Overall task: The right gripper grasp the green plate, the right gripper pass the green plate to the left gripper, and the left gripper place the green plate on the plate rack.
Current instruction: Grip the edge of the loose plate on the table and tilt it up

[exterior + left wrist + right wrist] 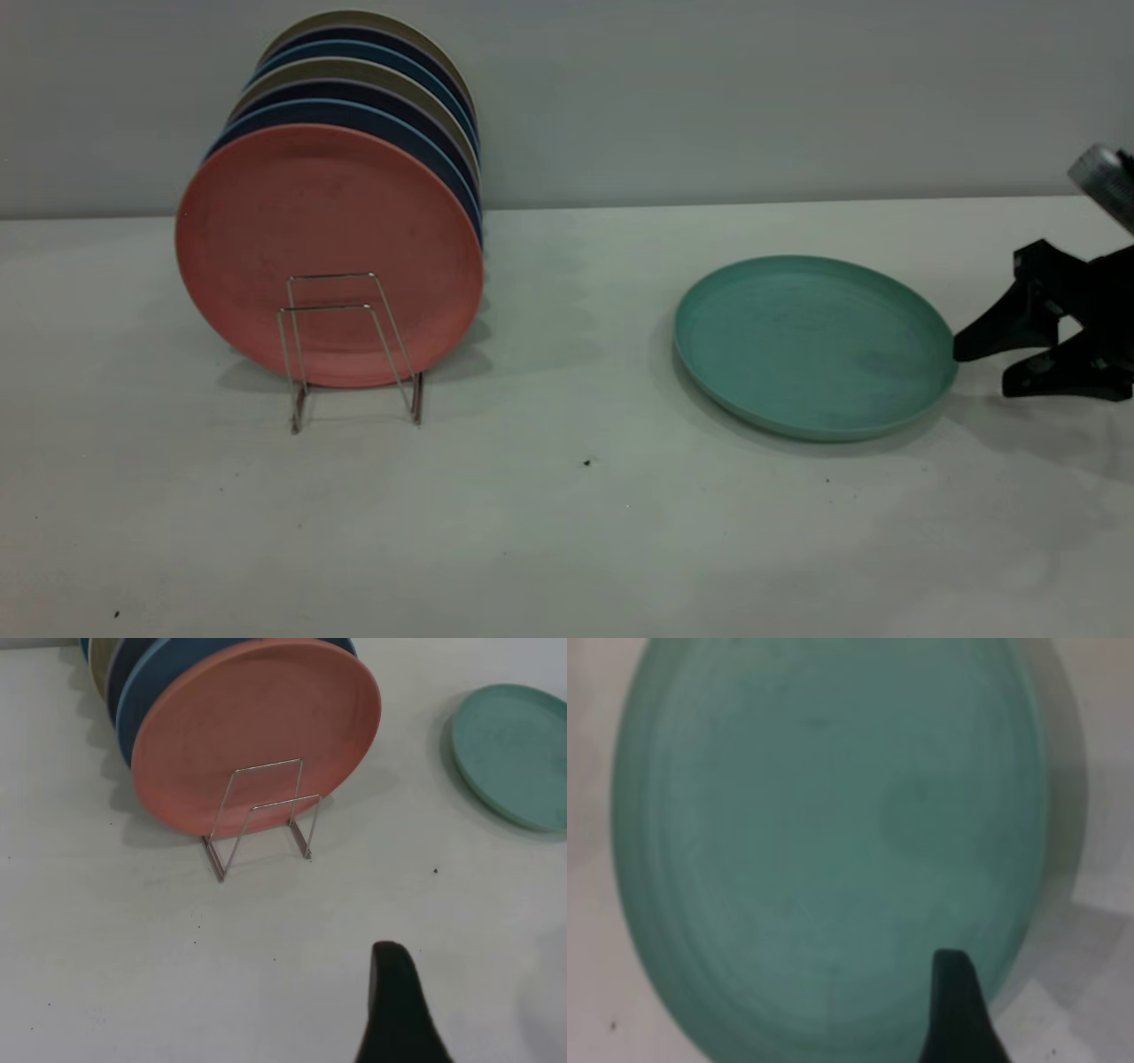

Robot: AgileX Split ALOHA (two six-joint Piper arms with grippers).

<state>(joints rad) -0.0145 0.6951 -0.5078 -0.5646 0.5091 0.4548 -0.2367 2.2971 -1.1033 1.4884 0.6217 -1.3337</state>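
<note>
Found the green plate (811, 346) (824, 842) lying flat on the desk (567, 532), well to the right of the plate rack (328, 308) and apart from it. Saw the rack standing upright, with its two foremost wire loops bare. Noted a salmon-pink plate (328, 230) standing on edge just behind those loops, followed by a row of dark blue and beige plates (372, 97) packed toward the wall.

Spotted the right hand (982, 370) farther from the rack than the green plate, at the plate's far edge, low over the desk. Saw it spread wide, pinching nothing, with the upper jaw tip right at the plate's rim and the lower jaw down near the desk beside it. In the right wrist view, made out one dark fingertip (957, 1010) over the plate's rim.

Caught the left hand (399, 1014) only as a dark shape in its own wrist view, in front of the rack (266, 765) and apart from it. It was spread open.
</note>
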